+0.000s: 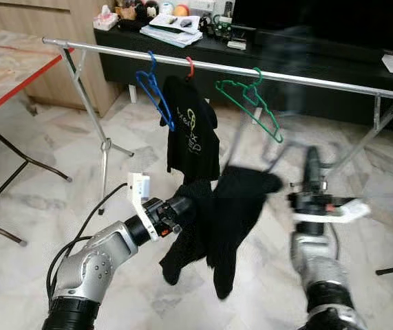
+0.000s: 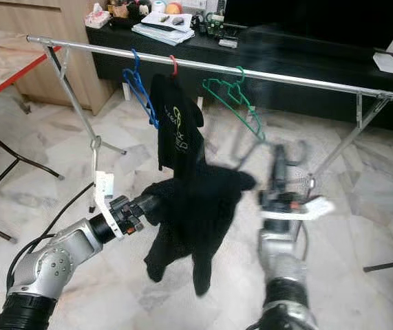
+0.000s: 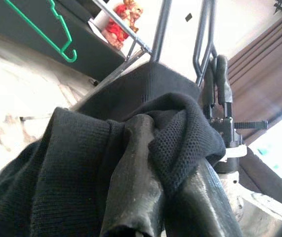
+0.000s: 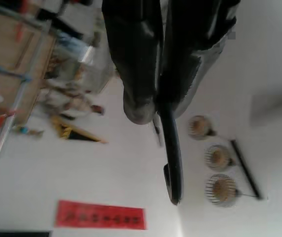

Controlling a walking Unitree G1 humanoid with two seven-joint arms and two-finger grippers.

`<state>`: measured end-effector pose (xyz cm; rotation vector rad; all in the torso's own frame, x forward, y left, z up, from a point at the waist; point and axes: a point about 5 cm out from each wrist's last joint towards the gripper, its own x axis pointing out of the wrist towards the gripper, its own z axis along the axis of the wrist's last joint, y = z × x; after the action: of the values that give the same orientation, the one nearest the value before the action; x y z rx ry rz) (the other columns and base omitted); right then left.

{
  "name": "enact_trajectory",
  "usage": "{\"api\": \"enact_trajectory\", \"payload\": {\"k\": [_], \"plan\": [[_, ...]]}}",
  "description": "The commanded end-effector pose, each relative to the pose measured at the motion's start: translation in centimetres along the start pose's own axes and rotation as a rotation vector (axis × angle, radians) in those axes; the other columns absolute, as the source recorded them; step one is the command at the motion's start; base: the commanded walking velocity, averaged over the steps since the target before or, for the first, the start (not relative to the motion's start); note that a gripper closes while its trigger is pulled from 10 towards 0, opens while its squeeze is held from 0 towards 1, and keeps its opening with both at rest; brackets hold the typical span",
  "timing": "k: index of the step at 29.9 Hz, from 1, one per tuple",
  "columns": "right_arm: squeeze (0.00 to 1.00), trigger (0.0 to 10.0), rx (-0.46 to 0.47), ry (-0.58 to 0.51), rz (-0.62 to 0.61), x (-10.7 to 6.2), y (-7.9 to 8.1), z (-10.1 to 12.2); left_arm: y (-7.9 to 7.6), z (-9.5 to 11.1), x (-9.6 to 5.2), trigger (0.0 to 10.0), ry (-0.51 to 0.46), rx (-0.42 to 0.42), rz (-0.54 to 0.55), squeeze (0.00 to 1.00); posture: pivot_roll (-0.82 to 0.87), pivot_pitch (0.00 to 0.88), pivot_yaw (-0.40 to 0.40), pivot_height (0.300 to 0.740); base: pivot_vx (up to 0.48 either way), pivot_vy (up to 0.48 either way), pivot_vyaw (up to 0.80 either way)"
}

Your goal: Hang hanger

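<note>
The left gripper (image 1: pixel 186 206) pinched the black garment (image 1: pixel 227 220) at 9 o'clock while the right gripper (image 1: pixel 312 165), at 3 o'clock, clamped the hanger (image 4: pixel 170 158), keeping both below the rail (image 1: pixel 306 78) for hanging.

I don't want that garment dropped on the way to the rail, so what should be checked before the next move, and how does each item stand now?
1. Left gripper shut on the black garment: ok.
2. Right gripper shut on the hanger hook: ok.
3. Garment seated on the hanger: cannot tell, blurred.
4. Free rail to the right of the green hanger: ok.
5. Garment clear of the hung black shirt: not ok, they overlap.
</note>
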<state>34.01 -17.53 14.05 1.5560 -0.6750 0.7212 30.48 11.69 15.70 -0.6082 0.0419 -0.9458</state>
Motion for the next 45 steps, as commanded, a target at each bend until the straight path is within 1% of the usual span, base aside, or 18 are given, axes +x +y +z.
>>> {"api": "enact_trajectory", "payload": {"k": [1, 2, 3, 5, 6, 7, 10, 11, 13, 15, 17, 22, 26, 33, 34, 35, 40, 45], "plan": [[0.00, 10.0, 0.029, -0.229, 0.082, 0.9, 1.4, 4.2, -0.5, 0.8, -0.3, 0.0, -0.023, 0.020, -0.027, 0.00, 0.03, 0.147, -0.058, 0.740, 0.000, 0.000, 0.00], [0.00, 10.0, -0.032, -0.118, 0.007, 1.0, 0.9, 3.7, -0.5, 1.0, -0.5, 0.0, -0.033, 0.013, -0.026, 0.00, 0.02, 0.145, -0.056, 0.740, 0.000, 0.000, 0.00], [0.00, 10.0, -0.258, 0.268, -0.128, 0.4, -0.5, 0.9, -0.3, 0.9, -0.6, 0.0, -0.032, 0.010, -0.018, 0.00, 0.03, 0.149, -0.057, 0.740, 0.000, 0.000, 0.00], [0.00, 10.0, -0.292, 0.414, -0.113, -0.1, -0.8, -0.9, -0.2, 0.7, -0.6, 0.0, -0.017, 0.016, -0.013, 0.00, 0.03, 0.148, -0.059, 0.740, 0.000, 0.000, 0.00], [0.00, 10.0, -0.191, 0.169, -0.055, 0.6, 0.0, 1.0, -0.3, 0.6, -0.6, 0.0, -0.016, 0.017, -0.015, 0.00, 0.03, 0.148, -0.059, 0.740, 0.000, 0.000, 0.00], [0.00, 10.0, -0.191, 0.169, -0.055, 0.6, 0.0, 1.0, -0.3, 0.6, -0.6, 0.0, -0.016, 0.017, -0.015, 0.00, 0.03, 0.148, -0.059, 0.740, 0.000, 0.000, 0.00], [0.00, 10.0, -0.063, -0.266, -0.003, 0.4, 1.0, 5.6, -0.4, 0.8, -0.6, 0.0, -0.028, 0.013, -0.019, 0.00, 0.03, 0.148, -0.056, 0.740, 0.000, 0.000, 0.00], [0.00, 10.0, -0.104, -0.252, -0.067, -0.3, 0.5, 5.7, -0.5, 0.8, -0.5, 0.0, -0.033, 0.007, -0.022, 0.00, 0.02, 0.146, -0.055, 0.740, 0.000, 0.000, 0.00], [0.00, 10.0, -0.156, -0.126, -0.125, -0.4, 0.0, 4.7, -0.5, 0.8, -0.5, 0.0, -0.032, 0.007, -0.023, 0.00, 0.03, 0.147, -0.054, 0.740, 0.000, 0.000, 0.00], [0.00, 10.0, -0.490, 0.475, -0.303, -2.0, -2.3, -0.6, -0.5, 0.7, -0.4, 0.0, -0.016, 0.015, -0.027, 0.00, 0.03, 0.148, -0.055, 0.740, 0.000, 0.000, 0.00], [0.00, 10.0, -0.542, 0.573, -0.306, -2.6, -2.5, -1.6, -0.5, 0.7, -0.4, 0.0, -0.015, 0.015, -0.028, 0.00, 0.02, 0.148, -0.056, 0.740, 0.000, 0.000, 0.00], [0.00, 10.0, -0.240, -0.235, -0.269, -0.7, -0.8, 5.3, -0.5, 0.8, -0.5, 0.0, -0.023, 0.015, -0.029, 0.00, 0.03, 0.146, -0.055, 0.740, 0.000, 0.000, 0.00], [0.00, 10.0, -0.430, 0.004, -0.340, -0.8, -1.5, 3.7, -0.4, 0.6, -0.6, 0.0, -0.011, 0.019, -0.023, 0.00, 0.03, 0.147, -0.058, 0.740, 0.000, 0.000, 0.00], [0.00, 10.0, -0.647, 0.051, -0.471, -0.8, -1.7, 4.2, 0.3, -0.3, -1.1, 0.0, 0.039, 0.050, 0.037, 0.00, 0.02, 0.142, -0.057, 0.740, 0.000, 0.000, 0.00], [0.00, 10.0, -0.709, 0.097, -0.535, -1.2, -2.1, 4.2, 1.0, -1.1, -1.5, 1.4, 0.092, 0.092, 0.092, 0.00, 0.02, 0.141, -0.057, 0.740, 0.000, 0.000, 0.00], [0.00, 10.0, -0.773, 0.148, -0.585, -1.8, -2.3, 4.1, 1.6, -1.6, -1.8, 10.0, 0.120, 0.122, 0.145, 0.00, 0.02, 0.139, -0.058, 0.740, 0.000, 0.000, 0.00], [0.00, 10.0, -0.988, 0.305, -0.900, -6.5, -3.6, 5.0, 4.2, -3.8, -4.2, 10.0, 0.188, 0.167, 0.349, 0.00, 0.00, 0.131, -0.059, 0.740, 0.000, 0.000, 0.00], [0.00, 10.0, -1.150, 0.439, -1.006, -10.0, -3.6, 5.1, 6.3, -4.9, -6.8, 10.0, 0.183, 0.184, 0.572, 0.00, -0.01, 0.126, -0.055, 0.740, 0.000, 0.000, 0.00]]}}
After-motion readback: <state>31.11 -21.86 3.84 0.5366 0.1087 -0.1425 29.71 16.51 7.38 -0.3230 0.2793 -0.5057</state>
